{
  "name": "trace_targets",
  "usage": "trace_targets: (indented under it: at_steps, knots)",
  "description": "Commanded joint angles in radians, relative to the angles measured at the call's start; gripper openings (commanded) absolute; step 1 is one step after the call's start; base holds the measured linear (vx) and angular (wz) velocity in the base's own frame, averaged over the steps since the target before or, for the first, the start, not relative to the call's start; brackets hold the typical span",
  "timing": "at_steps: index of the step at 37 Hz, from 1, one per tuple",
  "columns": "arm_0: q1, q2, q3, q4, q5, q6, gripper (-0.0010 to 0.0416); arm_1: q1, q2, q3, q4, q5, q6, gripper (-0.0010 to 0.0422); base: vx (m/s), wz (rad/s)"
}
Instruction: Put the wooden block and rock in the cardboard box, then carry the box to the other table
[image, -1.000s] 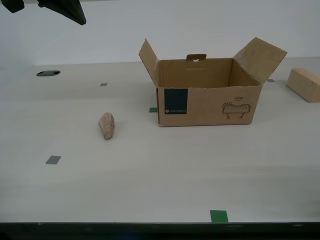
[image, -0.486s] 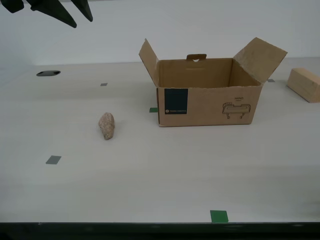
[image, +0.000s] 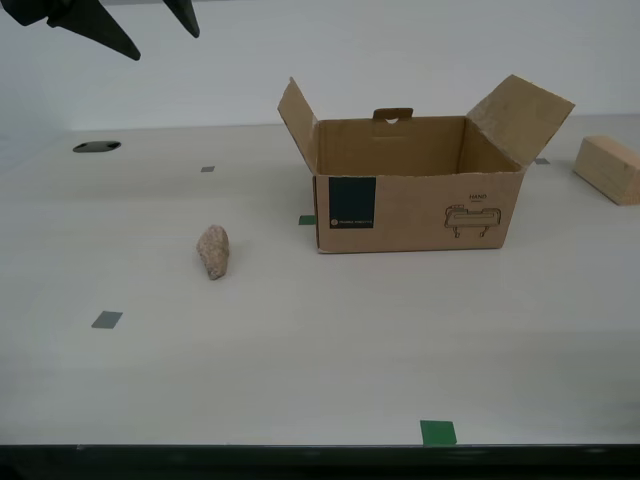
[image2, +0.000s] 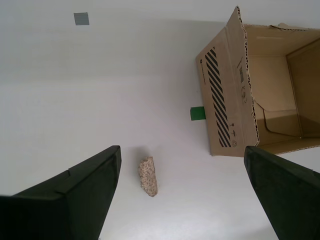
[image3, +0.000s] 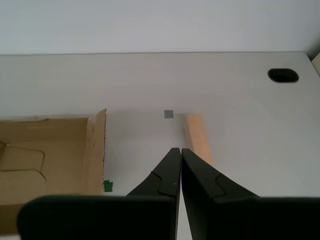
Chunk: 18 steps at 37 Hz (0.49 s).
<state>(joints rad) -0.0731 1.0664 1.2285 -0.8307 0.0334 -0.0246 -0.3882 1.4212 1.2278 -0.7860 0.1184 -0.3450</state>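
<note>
Rough egg-shaped rock (image: 213, 251), corrugated cardboard box (image: 418, 200), my second tool (image2: 182, 192) spread wide, my first tool (image3: 179, 152) closed.

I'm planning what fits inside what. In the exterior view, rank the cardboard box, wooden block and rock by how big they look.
1. Cardboard box, by far the largest.
2. Wooden block, though the exterior view's right edge cuts it off.
3. Rock, smallest.

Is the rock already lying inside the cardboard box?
No, the rock lies on the bare table, apart from the cardboard box, toward the exterior view's left of it.
</note>
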Motion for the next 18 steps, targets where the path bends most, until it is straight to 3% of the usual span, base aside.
trace_targets:
  at_steps: [1,9,18]
  knots:
    - [0.0,0.005,0.002,0.001,0.006,-0.031,0.0003,-0.001,0.0,0.001,-0.001,0.003,-0.003,0.0363,0.0,0.0]
    - [0.0,0.01,0.001,0.004,0.006,-0.033,0.0009,-0.001,0.0,0.001,-0.001,0.003,-0.002,0.0388,0.0,0.0]
    - [0.0,0.01,0.001,0.005,0.006,-0.03,0.0087,-0.001,0.0,0.001,-0.001,0.003,0.004,0.0389,0.0,0.0]
